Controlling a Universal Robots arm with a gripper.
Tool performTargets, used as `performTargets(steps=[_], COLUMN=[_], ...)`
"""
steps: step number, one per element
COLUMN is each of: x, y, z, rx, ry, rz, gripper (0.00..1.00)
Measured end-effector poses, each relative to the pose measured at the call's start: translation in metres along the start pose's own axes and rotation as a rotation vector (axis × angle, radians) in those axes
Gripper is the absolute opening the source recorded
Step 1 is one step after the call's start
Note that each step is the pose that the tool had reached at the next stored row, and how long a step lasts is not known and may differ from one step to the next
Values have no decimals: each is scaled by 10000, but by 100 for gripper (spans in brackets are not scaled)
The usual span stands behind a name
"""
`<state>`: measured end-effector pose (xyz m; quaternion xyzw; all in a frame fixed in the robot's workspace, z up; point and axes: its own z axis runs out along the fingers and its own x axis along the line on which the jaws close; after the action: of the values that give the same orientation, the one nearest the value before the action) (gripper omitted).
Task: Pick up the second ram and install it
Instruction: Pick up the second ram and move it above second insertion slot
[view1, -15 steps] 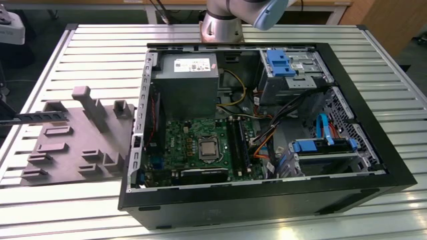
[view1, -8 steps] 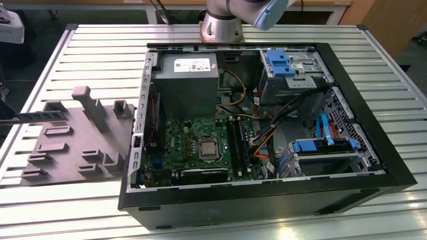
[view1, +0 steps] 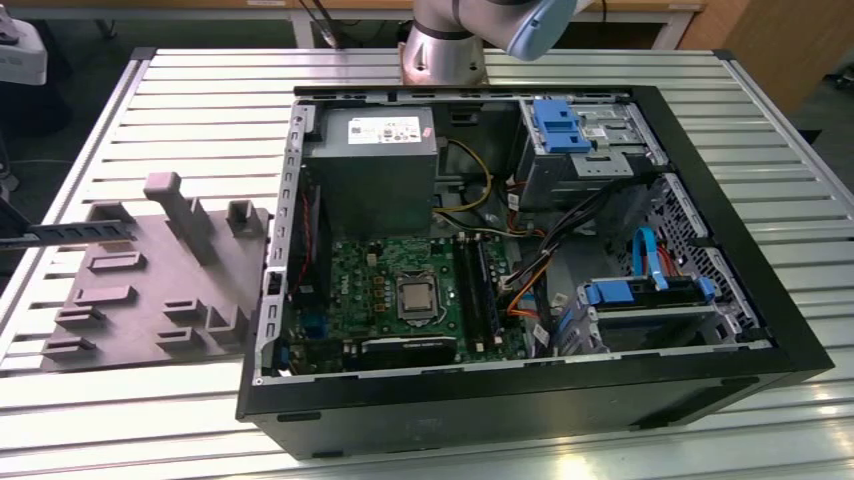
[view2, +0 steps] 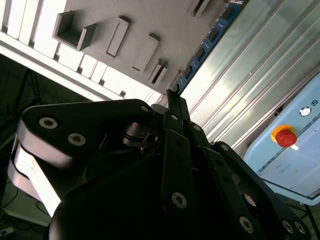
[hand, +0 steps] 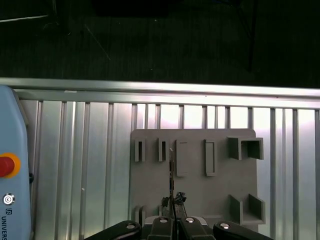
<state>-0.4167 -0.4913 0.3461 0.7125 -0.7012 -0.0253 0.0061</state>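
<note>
My gripper (hand: 172, 201) pinched the second ram (hand: 171, 172), its jaws pressed together on the thin board, which stood out past the fingertips over the grey tray (hand: 200, 187). In the first wrist view the board appeared edge-on, a thin dark line crossing the tray between two slots of a row. In the second wrist view the gripper (view2: 172, 95) clasped the second ram (view2: 209, 41), a row of dark chips visible along its bluish face. The tray (view2: 150, 15) lay to one side of it and the ribbed metal table (view2: 260, 65) to the other.

A pale-blue pendant (hand: 10, 200) with a red stop button (hand: 4, 165) lay on the table (hand: 75, 160) near the tray, and print ran beneath the button.

In the exterior view the open computer case (view1: 534, 410) lay on its side on the table (view1: 200, 110), with the tray (view1: 134, 310) just beside it on the exterior view's left. Inside sat a grey power supply (view1: 371, 185) bearing a white label (view1: 380, 128) whose print was too small to make out, a green motherboard (view1: 387, 285) and blue drive brackets (view1: 558, 125). My arm (view1: 447, 45) rose from behind the case.
</note>
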Motion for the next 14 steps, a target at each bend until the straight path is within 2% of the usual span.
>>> performTargets(steps=[14], x=[-1], y=[2], z=[-40], rx=[0], ry=[0], rz=[0], gripper=[12])
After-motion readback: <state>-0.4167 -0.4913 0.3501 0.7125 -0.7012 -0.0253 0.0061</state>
